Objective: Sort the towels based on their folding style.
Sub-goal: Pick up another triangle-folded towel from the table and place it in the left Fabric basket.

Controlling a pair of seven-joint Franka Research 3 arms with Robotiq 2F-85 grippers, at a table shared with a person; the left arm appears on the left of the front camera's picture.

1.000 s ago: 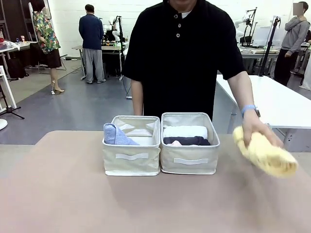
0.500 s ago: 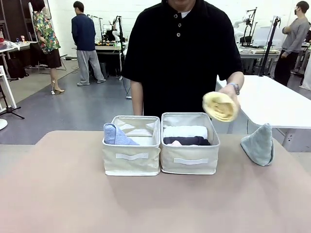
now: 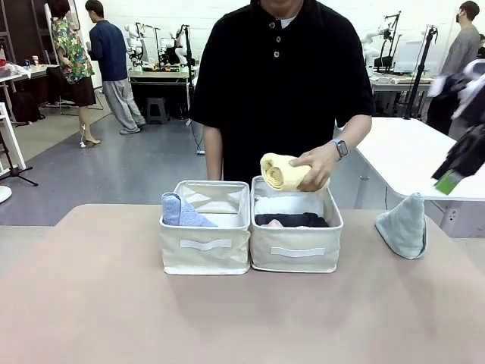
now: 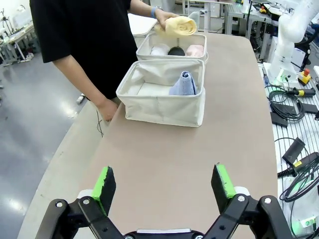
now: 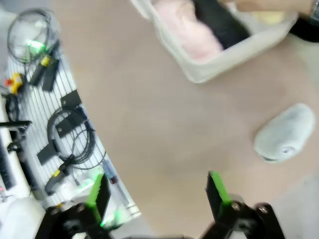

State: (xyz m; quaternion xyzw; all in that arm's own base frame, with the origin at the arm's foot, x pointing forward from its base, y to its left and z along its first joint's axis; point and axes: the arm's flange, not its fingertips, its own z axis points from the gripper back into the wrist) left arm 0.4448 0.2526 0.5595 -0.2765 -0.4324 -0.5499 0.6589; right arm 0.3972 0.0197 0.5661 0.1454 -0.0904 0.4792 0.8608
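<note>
1. Tan desk (image 3: 91, 303) w/ two cream fabric bins side by side, touching. A person in a black shirt stands behind them.
2. Landmark: right cream fabric bin (image 3: 295, 254). It holds three rolls. White rolled terry towel (image 3: 288, 205) lies at the person's side, dark grey rolled terry towel (image 3: 292, 220) in the middle, pink rolled terry towel (image 4: 195, 50) at the robot's side.
3. Yellow rolled terry towel (image 3: 282, 172) is gripped in the person's hand (image 3: 320, 163), just above the right bin's far rim.
4. Left cream fabric bin (image 3: 204, 250) touches the right bin. Inside is a light blue terry towel folded into a cone (image 3: 180, 211), at the end away from the right bin.
5. Grey-teal terry towel folded into a cone (image 3: 403, 226) stands point up on the desk, right of the right bin, apart from it.
6. Robot's left hand (image 4: 164, 181): open, green pads wide apart, empty. It hovers over bare desk, well apart from the right bin, beyond the left bin.
7. Robot's right hand (image 5: 157, 191): open, empty, pic blurred. It is above the desk right of the right bin, near the grey-teal cone.
</note>
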